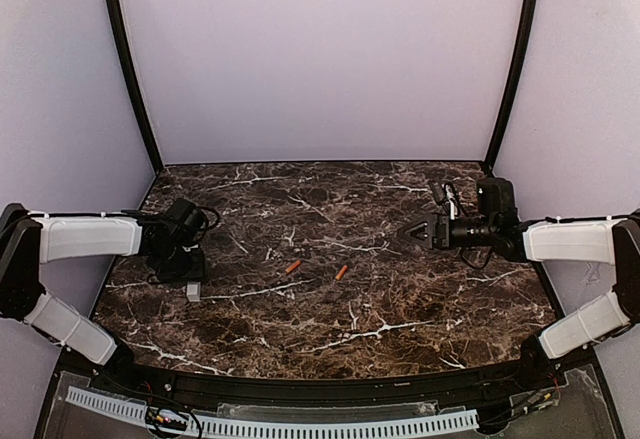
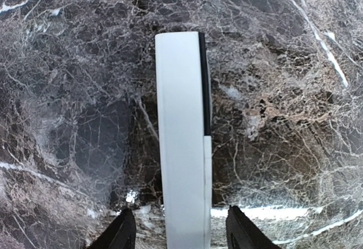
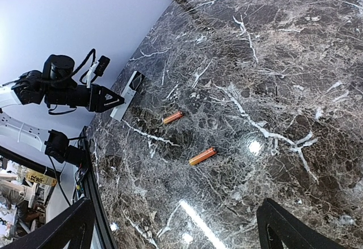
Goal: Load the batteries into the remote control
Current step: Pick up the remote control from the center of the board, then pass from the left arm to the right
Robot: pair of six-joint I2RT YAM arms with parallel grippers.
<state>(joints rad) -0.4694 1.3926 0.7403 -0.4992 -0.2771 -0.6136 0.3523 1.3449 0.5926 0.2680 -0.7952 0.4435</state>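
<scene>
The white remote control (image 2: 181, 141) stands on its long side edge on the marble, with a dark strip along its right edge. My left gripper (image 2: 181, 235) is open and straddles its near end, with a gap on each side. In the top view only the remote's end (image 1: 194, 291) shows below the left gripper (image 1: 190, 274). Two orange-red batteries (image 1: 293, 266) (image 1: 342, 272) lie loose mid-table, apart from each other. My right gripper (image 1: 410, 230) is open and empty, raised at the right and pointing left towards them. The right wrist view shows both batteries (image 3: 173, 117) (image 3: 202, 156) and the remote (image 3: 127, 96).
The dark marble tabletop (image 1: 400, 309) is walled by pale panels at the back and sides. A black rail (image 1: 330, 384) runs along the near edge. A white slotted strip shows in front of it.
</scene>
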